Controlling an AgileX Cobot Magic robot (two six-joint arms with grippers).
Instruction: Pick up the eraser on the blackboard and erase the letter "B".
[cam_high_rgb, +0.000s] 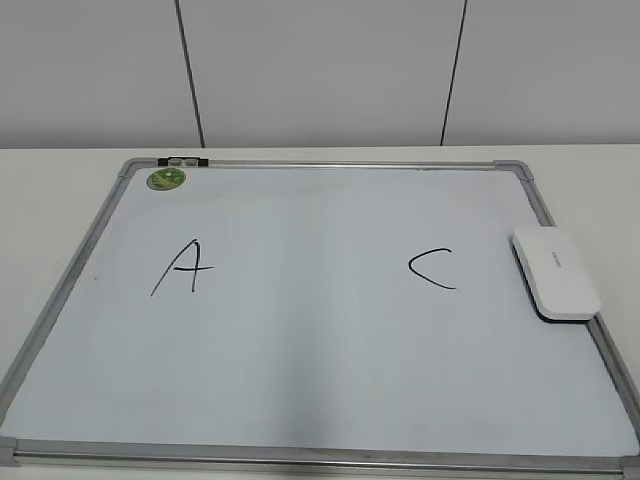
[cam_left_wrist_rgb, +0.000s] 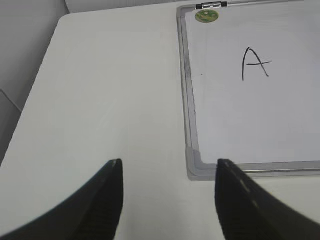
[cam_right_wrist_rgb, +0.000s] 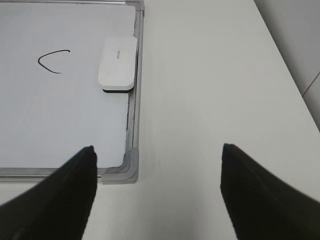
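The blackboard (cam_high_rgb: 320, 330) is a white board with a silver frame, lying flat on the table. It bears a black "A" (cam_high_rgb: 182, 267) on the left and a black "C" (cam_high_rgb: 432, 268) on the right. No letter "B" shows between them. The white eraser (cam_high_rgb: 555, 271) lies on the board's right edge; it also shows in the right wrist view (cam_right_wrist_rgb: 118, 64). My left gripper (cam_left_wrist_rgb: 167, 165) is open and empty beside the board's near left corner. My right gripper (cam_right_wrist_rgb: 157, 150) is open and empty by the near right corner. Neither gripper shows in the exterior view.
A round green sticker (cam_high_rgb: 166, 179) and a small clip (cam_high_rgb: 183, 160) sit at the board's far left corner. Bare white table (cam_left_wrist_rgb: 100, 90) lies left of the board and also to its right (cam_right_wrist_rgb: 210, 75). A panelled wall (cam_high_rgb: 320, 70) stands behind.
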